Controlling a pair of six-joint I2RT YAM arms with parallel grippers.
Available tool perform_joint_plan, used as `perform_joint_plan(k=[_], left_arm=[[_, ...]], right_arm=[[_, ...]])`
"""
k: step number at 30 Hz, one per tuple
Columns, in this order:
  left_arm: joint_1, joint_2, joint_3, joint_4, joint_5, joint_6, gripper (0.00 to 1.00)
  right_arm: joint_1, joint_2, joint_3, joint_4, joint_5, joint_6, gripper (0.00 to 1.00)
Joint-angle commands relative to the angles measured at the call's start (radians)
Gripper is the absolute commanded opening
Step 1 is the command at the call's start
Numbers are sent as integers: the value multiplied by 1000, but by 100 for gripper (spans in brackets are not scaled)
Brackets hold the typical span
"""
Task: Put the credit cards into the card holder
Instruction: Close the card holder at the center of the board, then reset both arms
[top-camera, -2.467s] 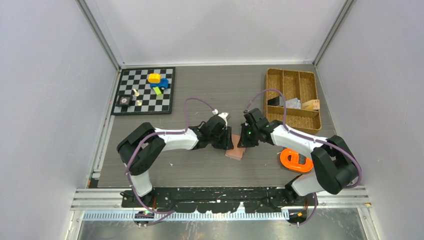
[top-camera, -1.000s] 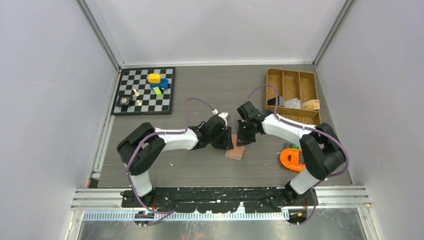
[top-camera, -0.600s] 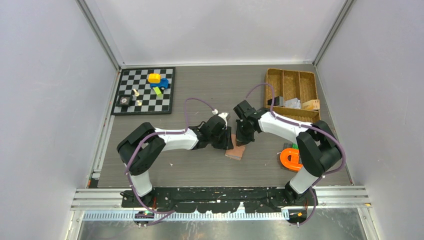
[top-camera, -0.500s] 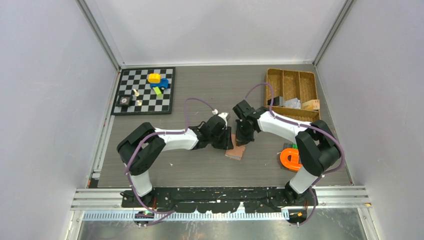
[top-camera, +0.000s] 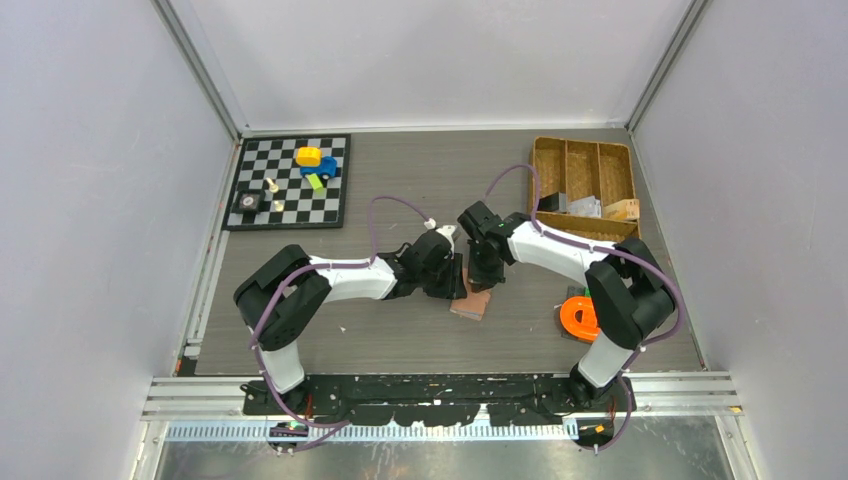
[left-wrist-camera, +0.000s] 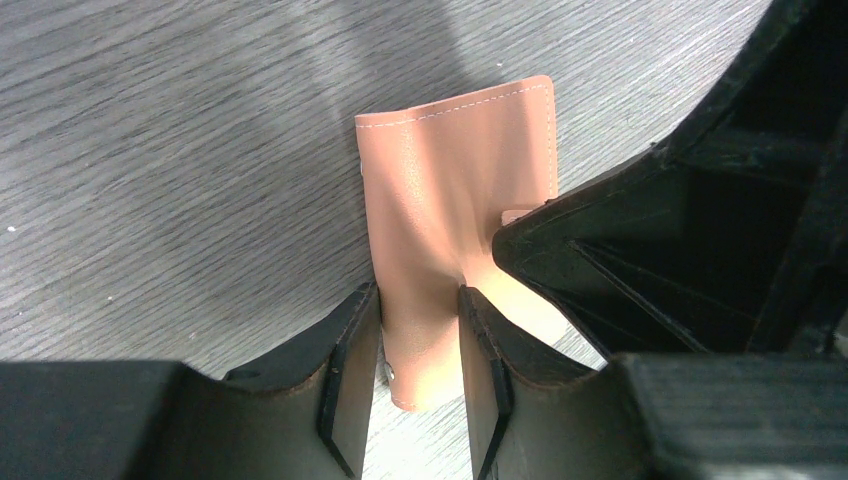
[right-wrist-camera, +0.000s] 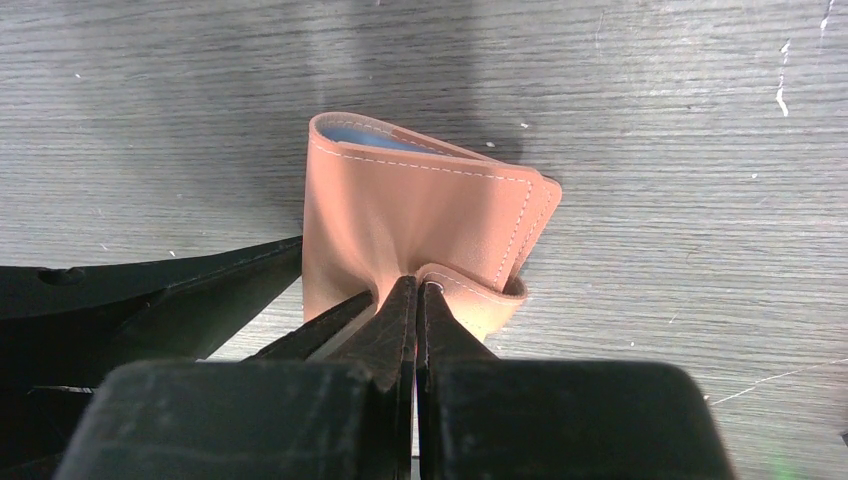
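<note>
The salmon-pink card holder (top-camera: 471, 304) lies on the table between both grippers. My left gripper (top-camera: 455, 284) is part open, gripping the card holder's folded body; in the left wrist view (left-wrist-camera: 420, 305) its fingers pinch the leather (left-wrist-camera: 450, 170) near the snap button. My right gripper (top-camera: 484, 278) is shut on a flap's edge (right-wrist-camera: 418, 287), the card holder (right-wrist-camera: 420, 210) bulging open. A pale bluish card edge (right-wrist-camera: 365, 137) shows inside the fold. Dark (top-camera: 553, 203) and pale (top-camera: 587, 207) flat things in the wicker tray may be cards; they are too small to tell.
The wicker tray (top-camera: 585, 150) stands at the back right with a small tan box (top-camera: 622, 209). An orange ring-shaped object (top-camera: 577, 317) lies by the right arm's base. A chessboard (top-camera: 290, 182) with toys is at the back left.
My right arm's wrist and forearm have swung left and a little farther back, covering more of the orange object. The card holder and my left gripper have stayed in place.
</note>
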Motion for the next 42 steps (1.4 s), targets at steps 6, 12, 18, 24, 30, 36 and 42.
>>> perform_joint_plan(k=[6, 12, 18, 24, 30, 36, 42], left_arm=[[2, 11, -22, -136, -38, 36, 41], [35, -80, 6, -174, -20, 55, 54], [97, -203, -17, -220, -13, 75, 68], [269, -336, -54, -279, 42, 96, 80], [502, -540, -30, -433, 55, 148, 86], [572, -808, 92, -653, -216, 303, 95], [571, -1033, 93, -741, -367, 402, 100]], right_arm=[[27, 152, -70, 112, 137, -10, 0], [13, -20, 12, 12, 135, -62, 23], [-69, -177, 37, -56, 120, -121, 51], [-223, -327, 11, -64, 108, -182, 70], [-401, -535, -26, -22, 175, -233, 73], [-451, -784, -115, 101, 302, -288, 76], [-451, -942, -212, 185, 342, -289, 75]])
